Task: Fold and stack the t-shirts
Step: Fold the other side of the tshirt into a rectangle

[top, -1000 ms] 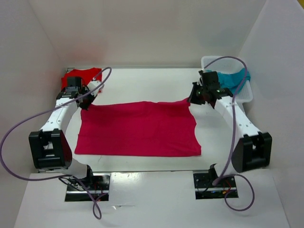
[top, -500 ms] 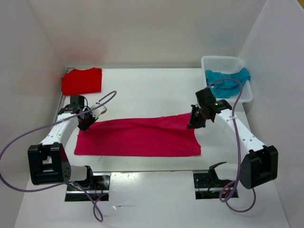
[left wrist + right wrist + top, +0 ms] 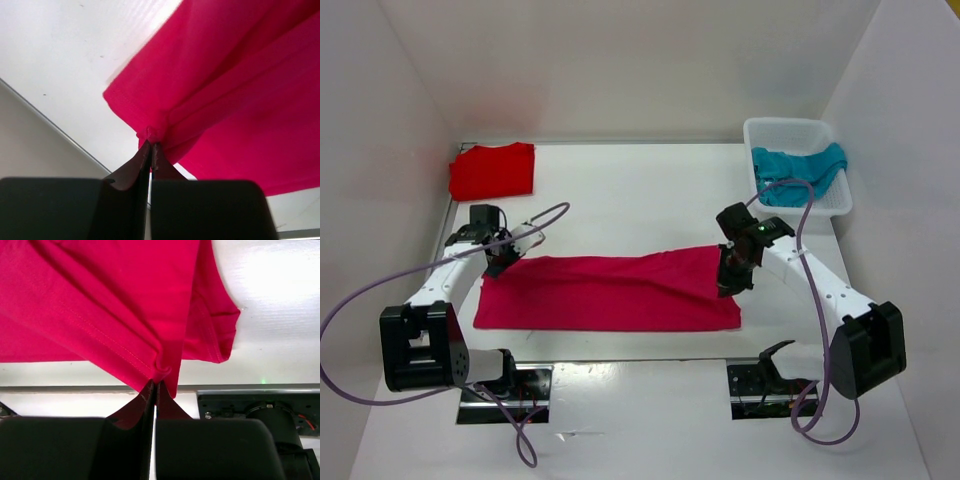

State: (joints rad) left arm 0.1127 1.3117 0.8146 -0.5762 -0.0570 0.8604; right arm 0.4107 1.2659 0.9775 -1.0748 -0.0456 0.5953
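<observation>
crimson shirt (image 3: pixel 235 90) cropped, its pinched corners visible

Your left arm reaches forward along the left side with the wrist turned inward. Left gripper (image 3: pixel 504 262) is clamped tight, tips meeting on a bunched corner of the crimson-pink shirt (image 3: pixel 610 292). Your right arm angles in from the right, wrist pitched down. Right gripper (image 3: pixel 728 284) is pinched closed on the opposite corner. The two grippers are well apart.
</observation>
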